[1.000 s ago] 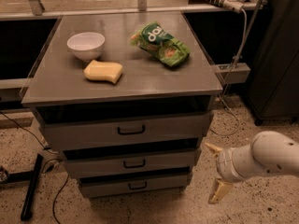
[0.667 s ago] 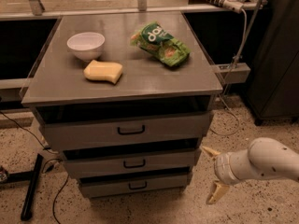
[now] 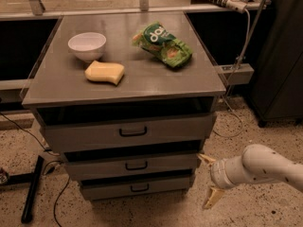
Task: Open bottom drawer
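Cabinet [image 3: 128, 86]: a grey unit that is standing on speckled floor and serving as the landmark for every place below.
Arm [image 3: 265, 167]: a white arm that is reaching in from the right, low beside the cabinet's right flank.
Top drawer [image 3: 85, 135]: the tallest and widest front, lying just under the cabinet's top.
Middle drawer [image 3: 165, 163]: the mid-sized front, sitting at the cabinet's middle level.
Bottom drawer [image 3: 109, 189]: the narrowest front, sitting at the cabinet's foot and facing the camera.
Green bag [image 3: 163, 44]: lying on the cabinet's top, towards its back right.
Gripper [image 3: 209, 178]: hovering just off the cabinet's lower right corner, touching nothing.
Fingers [image 3: 213, 198]: standing spread apart, one above the other, with nothing between them; the upper tip is pointing at the cabinet's right edge at middle-drawer height, while the lower is hanging beside the bottom drawer's right end, apart from it.
White bowl [image 3: 87, 45]: resting on the cabinet's top, back left.
Yellow sponge [image 3: 104, 72]: lying on the cabinet's top, just in front of the bowl.
Black handle [image 3: 139, 188]: sitting at the bottom drawer's centre, well left of the fingers.
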You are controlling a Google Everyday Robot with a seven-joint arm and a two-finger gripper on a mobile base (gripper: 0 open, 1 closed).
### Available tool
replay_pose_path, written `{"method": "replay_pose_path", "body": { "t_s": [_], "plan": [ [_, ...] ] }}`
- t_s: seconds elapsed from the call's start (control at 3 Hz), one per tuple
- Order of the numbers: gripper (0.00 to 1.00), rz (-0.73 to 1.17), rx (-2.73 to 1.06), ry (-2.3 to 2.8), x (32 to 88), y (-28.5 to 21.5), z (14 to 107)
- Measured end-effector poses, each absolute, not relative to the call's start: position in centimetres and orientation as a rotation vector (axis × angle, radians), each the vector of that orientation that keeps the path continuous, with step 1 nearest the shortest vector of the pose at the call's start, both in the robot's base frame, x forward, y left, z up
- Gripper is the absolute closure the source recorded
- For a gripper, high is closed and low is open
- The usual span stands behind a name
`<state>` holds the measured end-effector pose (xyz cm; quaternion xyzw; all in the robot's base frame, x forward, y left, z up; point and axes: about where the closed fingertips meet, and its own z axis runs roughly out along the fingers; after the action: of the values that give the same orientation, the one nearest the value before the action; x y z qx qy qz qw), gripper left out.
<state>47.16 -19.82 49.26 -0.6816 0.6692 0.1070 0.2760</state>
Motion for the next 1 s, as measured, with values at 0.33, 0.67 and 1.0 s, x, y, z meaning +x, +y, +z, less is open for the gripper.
{"method": "replay_pose_path", "body": {
  "t_s": [0.33, 0.67, 1.0],
  "plan": [
    [0.00, 0.301, -1.835, 1.825, 47.6, -19.7, 45.7],
    [0.00, 0.309, -1.874, 1.814, 48.2, -19.1, 40.4],
    [0.00, 0.319, -1.912, 1.789, 48.0, -18.6, 35.6]
  ]
}}
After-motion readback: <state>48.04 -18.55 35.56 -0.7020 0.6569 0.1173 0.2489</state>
